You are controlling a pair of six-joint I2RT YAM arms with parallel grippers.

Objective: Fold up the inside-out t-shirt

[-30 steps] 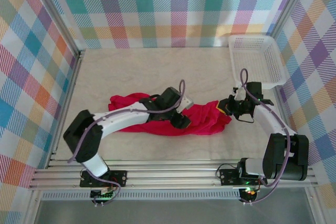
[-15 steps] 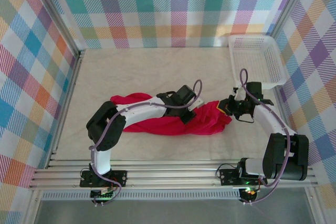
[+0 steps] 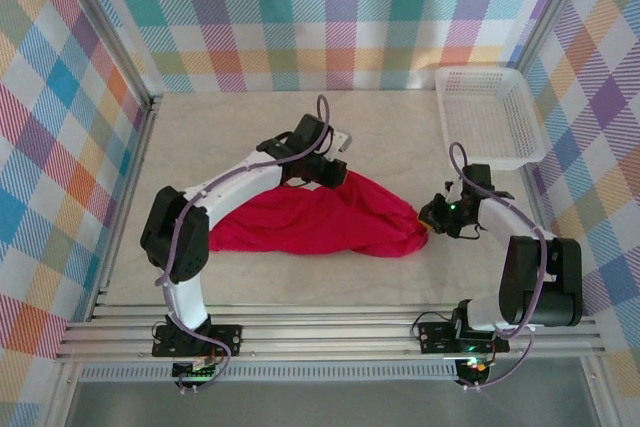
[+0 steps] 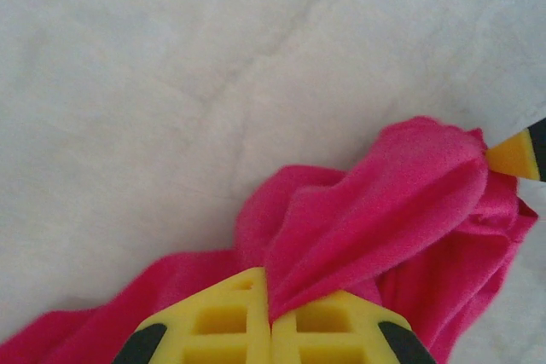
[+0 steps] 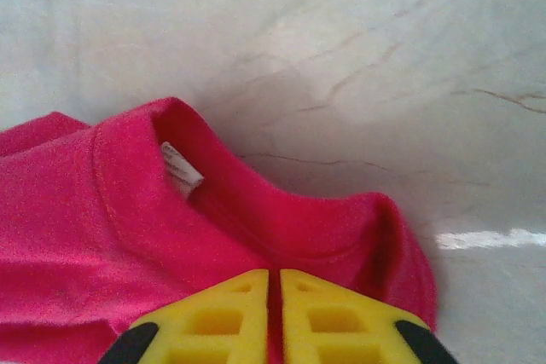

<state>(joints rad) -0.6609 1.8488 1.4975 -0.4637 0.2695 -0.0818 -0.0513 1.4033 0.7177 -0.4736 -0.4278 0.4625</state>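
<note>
The inside-out t-shirt [image 3: 320, 229] lies in a long, rumpled band across the middle of the pale marbled table [image 3: 230, 127], drawn up to a peak at the far side and tapering to a point at the right. It is plain bright red, soft and creased.

The left gripper [image 3: 335, 174] sits at that peak. In its wrist view, the yellow fingers [image 4: 223, 317] are pressed together on a fold of the red cloth, which fans out from the seam between them.

The right gripper [image 3: 432, 218] is at the shirt's right tip. In its wrist view, its fingers [image 5: 328, 313] stand nearly together, with a thin slit between them and red fabric in it. Just beyond them is the ribbed neckline [image 5: 281, 232], with a small white tag [image 5: 182, 168] sewn inside.

A white mesh basket [image 3: 480, 70] stands in the far right corner, well apart from the shirt.
</note>
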